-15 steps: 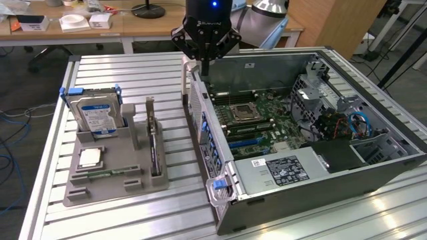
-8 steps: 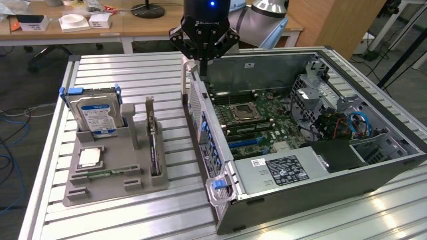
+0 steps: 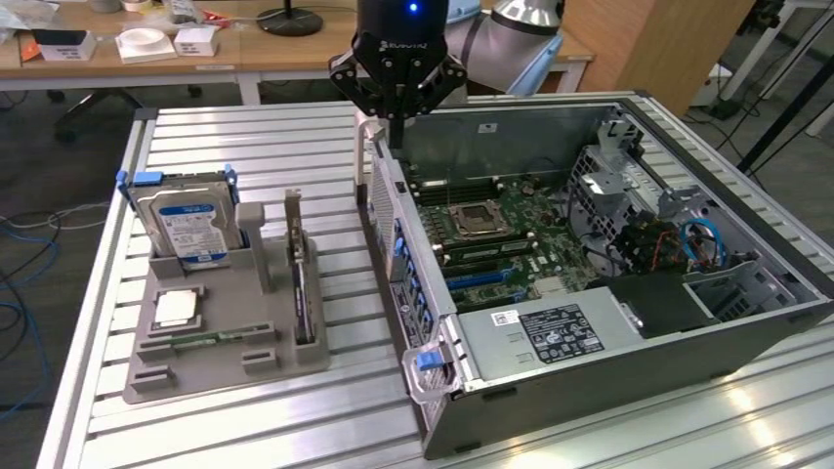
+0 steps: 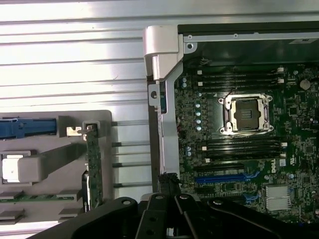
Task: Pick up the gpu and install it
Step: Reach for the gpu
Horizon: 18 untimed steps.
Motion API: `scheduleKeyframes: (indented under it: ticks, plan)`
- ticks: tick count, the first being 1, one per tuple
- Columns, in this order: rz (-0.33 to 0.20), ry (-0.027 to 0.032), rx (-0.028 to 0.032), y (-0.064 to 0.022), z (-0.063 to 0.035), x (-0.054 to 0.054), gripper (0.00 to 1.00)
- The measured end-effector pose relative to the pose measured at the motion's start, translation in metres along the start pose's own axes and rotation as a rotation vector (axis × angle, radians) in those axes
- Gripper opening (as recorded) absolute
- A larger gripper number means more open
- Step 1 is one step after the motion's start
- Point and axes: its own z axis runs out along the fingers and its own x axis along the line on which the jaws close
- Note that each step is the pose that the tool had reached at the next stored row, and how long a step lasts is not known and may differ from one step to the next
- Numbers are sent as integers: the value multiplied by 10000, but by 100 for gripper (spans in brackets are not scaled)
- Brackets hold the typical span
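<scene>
The gpu stands on its long edge in a slot of the grey holder, at the exterior view's left of the computer case; nothing grips it. The wrist view sees the gpu edge-on, green and thin, with its metal bracket at one end. My gripper hangs shut and empty above the case's rear wall, near the far corner and well away from the card. In the wrist view the gripper sits over the case wall, between the holder and the motherboard.
The open case lies on its side on the slatted metal table, with a blue slot on its board. The holder also carries a hard drive, a processor chip and a memory stick.
</scene>
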Motion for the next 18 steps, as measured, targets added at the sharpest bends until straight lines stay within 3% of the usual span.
scheduleKeyframes:
  ticks: [18]
  plan:
    - [-2,-1,0,-12,-3,158,11]
